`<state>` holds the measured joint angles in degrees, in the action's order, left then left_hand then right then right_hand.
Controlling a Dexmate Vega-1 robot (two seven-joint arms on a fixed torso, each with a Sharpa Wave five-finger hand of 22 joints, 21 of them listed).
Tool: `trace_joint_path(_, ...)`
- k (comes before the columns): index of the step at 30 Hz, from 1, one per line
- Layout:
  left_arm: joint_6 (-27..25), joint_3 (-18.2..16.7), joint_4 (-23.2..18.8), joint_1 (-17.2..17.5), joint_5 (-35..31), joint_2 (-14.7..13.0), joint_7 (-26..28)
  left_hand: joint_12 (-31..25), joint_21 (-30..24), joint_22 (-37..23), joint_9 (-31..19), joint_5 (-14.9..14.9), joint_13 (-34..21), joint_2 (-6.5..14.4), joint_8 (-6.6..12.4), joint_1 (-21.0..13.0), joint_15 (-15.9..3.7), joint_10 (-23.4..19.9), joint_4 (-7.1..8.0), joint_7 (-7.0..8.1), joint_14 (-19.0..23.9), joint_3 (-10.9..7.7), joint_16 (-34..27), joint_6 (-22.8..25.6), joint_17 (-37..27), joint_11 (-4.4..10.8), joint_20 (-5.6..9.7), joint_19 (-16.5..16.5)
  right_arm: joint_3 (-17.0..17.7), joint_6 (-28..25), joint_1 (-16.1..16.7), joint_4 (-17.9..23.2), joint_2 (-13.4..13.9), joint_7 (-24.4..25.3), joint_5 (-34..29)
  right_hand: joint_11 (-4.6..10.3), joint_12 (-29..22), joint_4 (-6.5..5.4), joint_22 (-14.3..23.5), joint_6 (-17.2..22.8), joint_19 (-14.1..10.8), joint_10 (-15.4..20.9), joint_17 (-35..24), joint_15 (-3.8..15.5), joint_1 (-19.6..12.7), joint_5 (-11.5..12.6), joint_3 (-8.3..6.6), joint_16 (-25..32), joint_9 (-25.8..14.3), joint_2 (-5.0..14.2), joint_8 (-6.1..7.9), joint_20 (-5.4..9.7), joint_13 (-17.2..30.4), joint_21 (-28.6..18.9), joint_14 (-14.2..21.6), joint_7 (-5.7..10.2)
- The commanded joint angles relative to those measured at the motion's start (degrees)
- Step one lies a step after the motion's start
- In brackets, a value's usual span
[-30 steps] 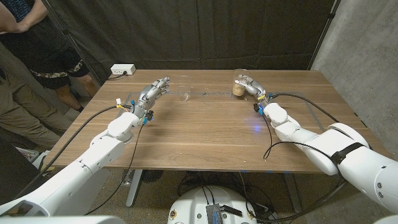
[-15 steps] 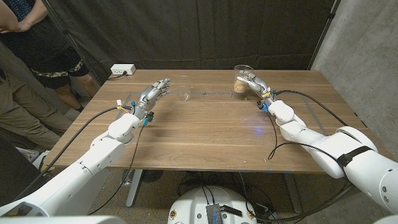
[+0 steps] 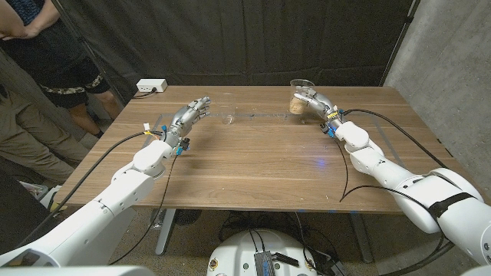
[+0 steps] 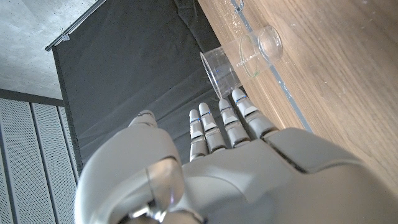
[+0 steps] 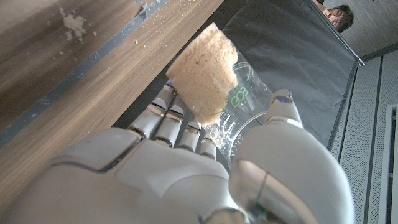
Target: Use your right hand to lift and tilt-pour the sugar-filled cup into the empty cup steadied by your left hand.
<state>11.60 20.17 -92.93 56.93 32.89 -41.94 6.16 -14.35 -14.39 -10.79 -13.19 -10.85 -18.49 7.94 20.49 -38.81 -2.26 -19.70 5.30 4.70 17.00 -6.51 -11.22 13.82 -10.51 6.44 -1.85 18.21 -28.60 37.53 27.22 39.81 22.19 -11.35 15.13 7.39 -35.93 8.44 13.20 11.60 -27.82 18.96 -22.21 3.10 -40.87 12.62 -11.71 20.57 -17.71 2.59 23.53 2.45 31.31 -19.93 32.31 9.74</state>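
- Right hand [image 3: 313,102] at far right of table [image 3: 253,161], fingers wrapped round sugar cup [image 3: 300,95], held clear of the wood, slightly tilted.
- In right wrist view, right hand [image 5: 186,168] closed on the clear cup [image 5: 230,102], fingers [image 5: 168,118] on one side, thumb on the other; brown sugar [image 5: 205,71] packed in the base end.
- A few loose grains [image 5: 74,23] scattered on the tabletop [image 5: 68,81] beside a blue tape line [image 5: 93,53].
- Left hand [image 3: 188,116] at far left of centre, fingers spread and straight, holding nothing.
- Empty cup [image 3: 229,115] just right of the left fingertips, apart from them or barely near; contact not clear from head view.
- In left wrist view, left hand [image 4: 205,168] with fingers [image 4: 224,121] extended toward the empty cup [image 4: 239,56]; cup clear, standing on the wood [image 4: 336,81], fingertips close to its wall; touching or not, cannot tell.
- The two cups well apart, empty one to the left, sugar one to the right, both along the far part of the table.
- Blue tape line [image 3: 257,116] running across between them.
- White box [image 3: 151,86] at the far left corner.
- Person [image 3: 46,61] standing beyond the table's left edge, arms folded.
- Black curtain [image 3: 245,38] behind the table; grey wall [image 3: 453,69] on the right.
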Motion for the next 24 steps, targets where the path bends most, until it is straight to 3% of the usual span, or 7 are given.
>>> trace_joint_path(1, 0.12, 0.12, -0.06, -0.03, -0.10, -0.07, -0.04, 0.28, 0.04, -0.30, -0.21, 0.06, -0.13, -0.07, -0.17, -0.10, -5.51, -0.51, 0.01, -0.07, 0.30, -0.33, -0.01, 0.52, -0.19, 0.14, 0.12, 0.47, 1.43, -6.98, 3.90, 10.81, 4.03, -1.95, 2.11, -0.29, -0.62, 0.06, 0.28, 0.77, -0.57, 0.46, -0.36, 10.25, -0.28, -0.41, -0.13, 0.22, -0.19, 0.48, 0.42, 4.28, 0.35, -0.42, 0.54, -0.15)
trace_joint_path(24, -0.60, 0.52, -1.01, -0.30, -1.16, -0.68, 0.26, 0.43, 0.19, -0.31, -0.31, 0.07, -0.18, -0.20, -0.32, -0.17, -5.53, -0.34, -0.22, -0.01, 0.38, -0.59, -0.01, 0.60, -0.18, 0.18, 0.09, 0.42, 3.33, -9.08, 7.98, 17.76, 7.66, 0.84, 3.69, -0.19, -1.29, 0.18, 0.46, 1.28, -0.45, 0.98, -1.20, 10.26, -1.35, -0.95, -0.47, 0.24, -0.48, 1.02, 0.73, 4.10, 1.02, -0.71, 1.03, -0.37)
